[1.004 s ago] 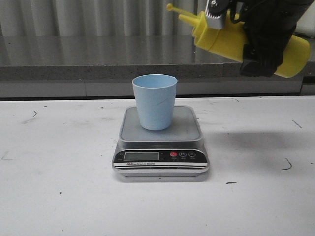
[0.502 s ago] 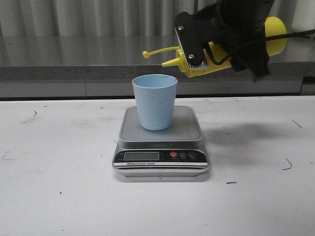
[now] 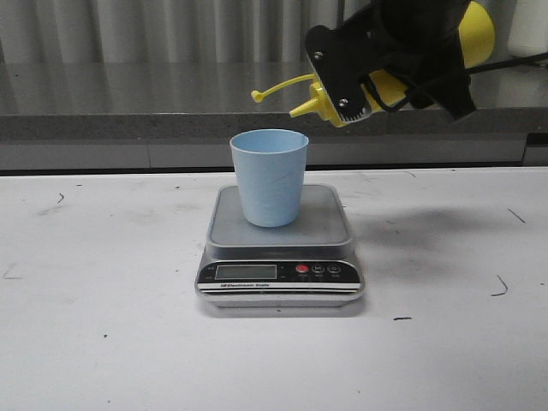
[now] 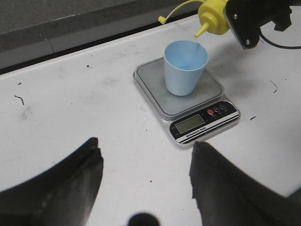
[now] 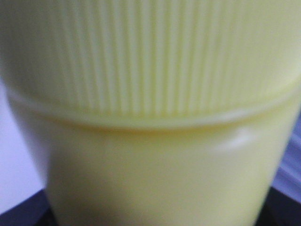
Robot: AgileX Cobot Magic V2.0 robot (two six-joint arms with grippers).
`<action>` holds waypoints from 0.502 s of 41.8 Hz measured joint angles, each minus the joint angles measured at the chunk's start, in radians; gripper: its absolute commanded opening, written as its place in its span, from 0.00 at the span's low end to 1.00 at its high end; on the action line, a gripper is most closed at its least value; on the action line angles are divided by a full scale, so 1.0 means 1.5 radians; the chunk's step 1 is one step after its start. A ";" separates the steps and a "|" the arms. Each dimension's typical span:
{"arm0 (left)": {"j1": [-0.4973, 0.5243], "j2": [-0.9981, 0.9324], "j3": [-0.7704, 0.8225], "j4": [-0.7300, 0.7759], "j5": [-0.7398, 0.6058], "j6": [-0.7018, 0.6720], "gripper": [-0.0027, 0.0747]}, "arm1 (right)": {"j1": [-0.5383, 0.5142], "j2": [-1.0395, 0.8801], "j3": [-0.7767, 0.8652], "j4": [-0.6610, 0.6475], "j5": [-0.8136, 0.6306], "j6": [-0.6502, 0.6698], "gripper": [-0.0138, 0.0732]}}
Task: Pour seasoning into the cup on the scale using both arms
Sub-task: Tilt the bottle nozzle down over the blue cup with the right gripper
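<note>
Nearest to you, your left gripper (image 4: 146, 188) hangs well above the white, scuffed tabletop (image 3: 103, 342), its two dark angular fingers (image 4: 70, 183) spread wide with nothing between them; the left wrist view looks across them to the work ahead.

Further on, in the middle of the tabletop, sits the flat silver digital kitchen scale (image 3: 280, 282) with its grey square platform, black front panel, pale LCD display and small red button. The small pale blue plastic tumbler (image 3: 269, 177), tapered and handleless with a smooth matte wall, stands upright on that platform.

Above and just to the right of the tumbler, your right gripper (image 3: 377, 60) reaches in from the upper right, jaws clamped around the tall opaque yellow plastic squeeze bottle (image 3: 475, 34). You have the bottle tipped well over, base high and to the right, pointed nozzle slanting down to the left, just off the tumbler's right rim. The thin tethered tip cap sticks out leftward on its strap. In the right wrist view the bottle's ribbed screw cap fills the picture, blurred, smooth plastic beside it.
</note>
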 measured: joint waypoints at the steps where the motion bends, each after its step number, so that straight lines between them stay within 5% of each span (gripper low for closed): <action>1: 0.000 0.000 0.000 0.000 0.000 0.000 0.56 | 0.000 0.000 -0.001 -0.003 0.000 0.000 0.49; 14: 0.000 0.000 0.000 0.000 0.000 0.000 0.56 | 0.000 0.000 -0.001 -0.022 -0.009 0.019 0.49; 21: 0.000 0.000 0.000 0.000 0.000 0.000 0.56 | 0.000 0.000 -0.001 -0.022 -0.021 0.116 0.49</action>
